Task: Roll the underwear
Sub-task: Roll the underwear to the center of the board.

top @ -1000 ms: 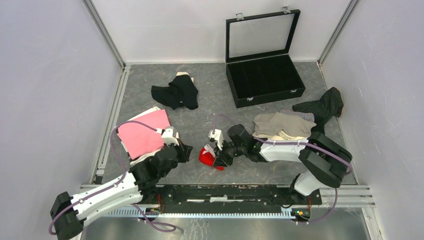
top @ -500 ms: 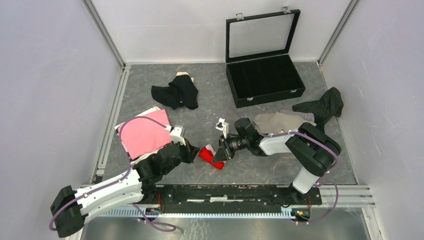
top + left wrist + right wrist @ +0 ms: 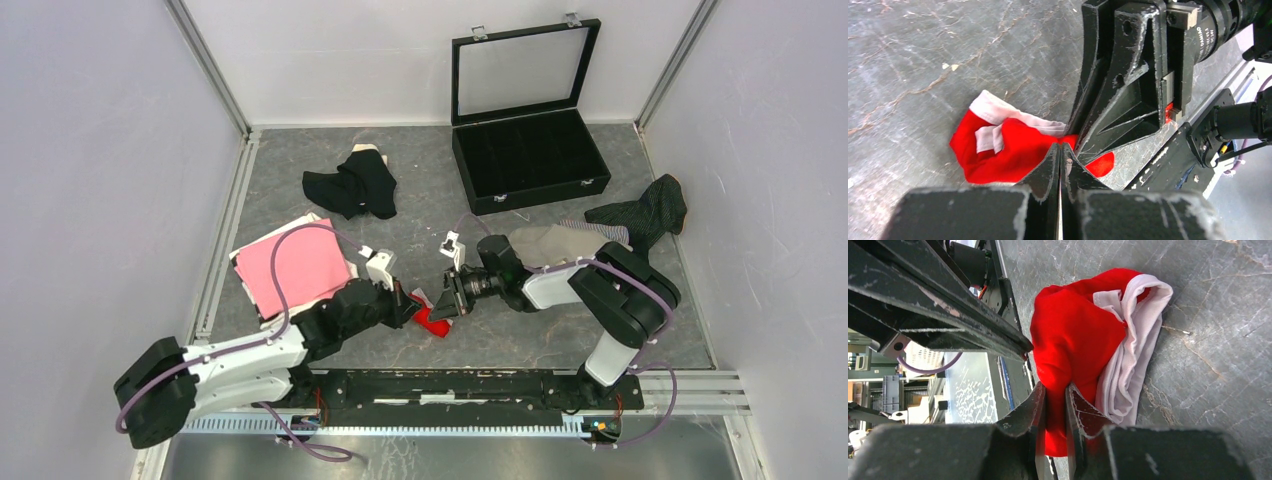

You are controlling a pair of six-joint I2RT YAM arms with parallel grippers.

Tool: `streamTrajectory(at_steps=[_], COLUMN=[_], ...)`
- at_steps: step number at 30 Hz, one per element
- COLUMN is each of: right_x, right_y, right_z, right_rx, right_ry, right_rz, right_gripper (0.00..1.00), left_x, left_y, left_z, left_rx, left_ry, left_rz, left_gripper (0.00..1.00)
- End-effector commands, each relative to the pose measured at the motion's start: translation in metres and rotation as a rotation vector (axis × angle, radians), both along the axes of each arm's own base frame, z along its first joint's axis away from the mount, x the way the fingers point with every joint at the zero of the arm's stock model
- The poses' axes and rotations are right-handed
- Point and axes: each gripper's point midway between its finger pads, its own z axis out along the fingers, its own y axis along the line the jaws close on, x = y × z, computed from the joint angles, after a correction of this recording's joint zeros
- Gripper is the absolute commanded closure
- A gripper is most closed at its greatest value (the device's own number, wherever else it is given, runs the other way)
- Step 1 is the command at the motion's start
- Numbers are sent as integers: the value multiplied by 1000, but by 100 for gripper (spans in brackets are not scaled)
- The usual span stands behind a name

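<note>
Right gripper [image 3: 1055,390] is pinching a fold of the red underwear [image 3: 1073,330]. My left gripper [image 3: 1059,150] is squeezed tight right at the cloth's edge from the other side, and I can't tell if it's caught any fabric. It's a loose bunch on the grey table [image 3: 500,335], lower middle of the top view, so I reckon the roll's barely begun and next needs tension and a tidy turn-over; both arms are low, reaching inward nose to nose.
</note>
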Motion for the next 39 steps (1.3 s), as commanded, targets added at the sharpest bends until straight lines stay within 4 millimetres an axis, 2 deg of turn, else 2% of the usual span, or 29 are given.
streamTrajectory(at_steps=[1, 10, 26, 39], right_x=[3, 11, 26, 33], right_y=[-13, -18, -30, -40], right_z=[-25, -33, -45, -49], right_rx=[-76, -120, -225, -297], right_ry=[44, 40, -31, -81], right_rz=[-59, -87, -131, -156], right_gripper=[100, 100, 98, 97], left_x=[8, 12, 12, 12], left_y=[-25, -24, -13, -16], left_z=[32, 9, -14, -22], left_rx=[-76, -54, -10, -7], left_ry=[-96, -63, -43, -31], left_rz=[-78, -45, -6, -11], left_gripper=[98, 98, 98, 98])
